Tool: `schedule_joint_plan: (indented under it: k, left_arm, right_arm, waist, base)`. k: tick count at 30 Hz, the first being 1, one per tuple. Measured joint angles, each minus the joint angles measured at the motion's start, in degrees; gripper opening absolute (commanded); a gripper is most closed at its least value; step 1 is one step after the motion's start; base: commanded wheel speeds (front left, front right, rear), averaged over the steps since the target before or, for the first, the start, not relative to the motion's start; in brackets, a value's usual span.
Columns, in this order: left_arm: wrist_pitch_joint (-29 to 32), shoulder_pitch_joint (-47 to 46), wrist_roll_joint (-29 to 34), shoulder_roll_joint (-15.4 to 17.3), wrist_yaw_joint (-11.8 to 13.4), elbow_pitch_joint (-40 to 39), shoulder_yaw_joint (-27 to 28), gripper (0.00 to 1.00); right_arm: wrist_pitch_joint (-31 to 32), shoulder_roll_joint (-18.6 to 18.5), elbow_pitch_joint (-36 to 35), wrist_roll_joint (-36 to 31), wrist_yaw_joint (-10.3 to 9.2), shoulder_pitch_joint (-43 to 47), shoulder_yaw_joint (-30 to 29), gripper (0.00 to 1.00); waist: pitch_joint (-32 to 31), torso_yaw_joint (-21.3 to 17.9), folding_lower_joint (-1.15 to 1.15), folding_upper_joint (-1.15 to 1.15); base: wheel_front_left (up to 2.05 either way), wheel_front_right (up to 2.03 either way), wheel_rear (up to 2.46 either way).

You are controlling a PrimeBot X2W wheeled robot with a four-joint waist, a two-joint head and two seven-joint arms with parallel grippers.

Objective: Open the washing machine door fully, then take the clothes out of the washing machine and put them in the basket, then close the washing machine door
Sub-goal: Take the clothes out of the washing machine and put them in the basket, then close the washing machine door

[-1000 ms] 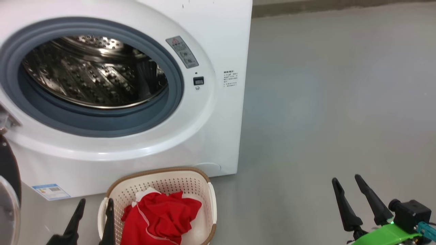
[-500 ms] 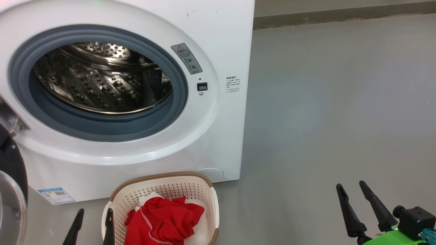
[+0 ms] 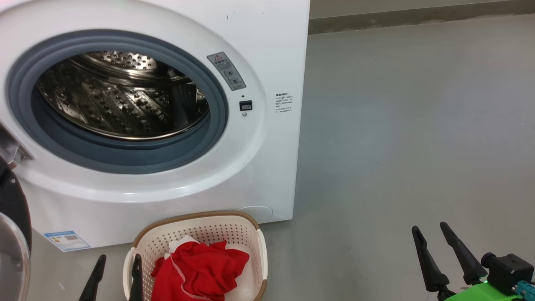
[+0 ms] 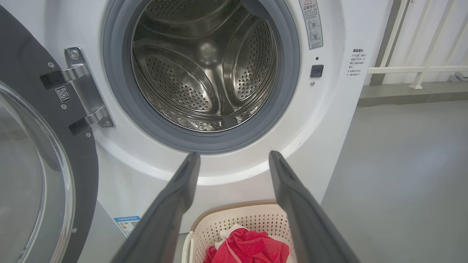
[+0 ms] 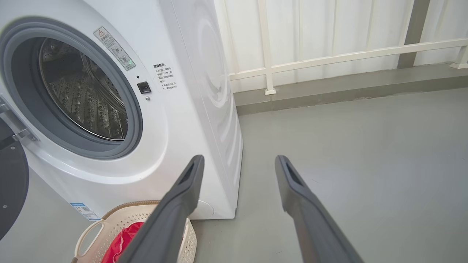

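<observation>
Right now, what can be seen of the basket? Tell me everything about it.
The basket is a small cream-white plastic tub, rounded rectangular. Its walls are perforated with rows of holes, and it has a brown woven-look rim and cut-out side handles. It stands upright on the grey floor, close in front of the washing machine. Red clothes with white trim lie heaped inside it. The open left gripper hangs by its left side, but whether they touch cannot be told.

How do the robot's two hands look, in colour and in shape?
The left hand and the right hand each have two long, dark grey fingers tapering to blunt tips. Behind the right hand sit a bright green mount, a small black camera and a teal connector.
</observation>
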Motion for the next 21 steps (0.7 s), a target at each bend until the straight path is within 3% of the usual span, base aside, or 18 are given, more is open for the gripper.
schedule_joint_plan:
  k: [9,21]
  left_arm:
    - [0.0,0.0,0.1,0.0,0.1,-0.2,-0.2,1.00]
    - [0.0,0.0,0.1,0.0,0.2,-0.3,-0.5,1.00]
  right_arm:
    - [0.0,0.0,0.0,0.0,0.00,0.0,0.1,1.00]
    - [0.0,0.0,0.0,0.0,0.00,0.0,0.1,1.00]
  waist:
    - [0.0,0.3,0.00,0.00]
    - [0.0,1.1,0.00,0.00]
  base:
    - [-0.20,0.20,0.00]
    - [-1.07,1.07,0.00]
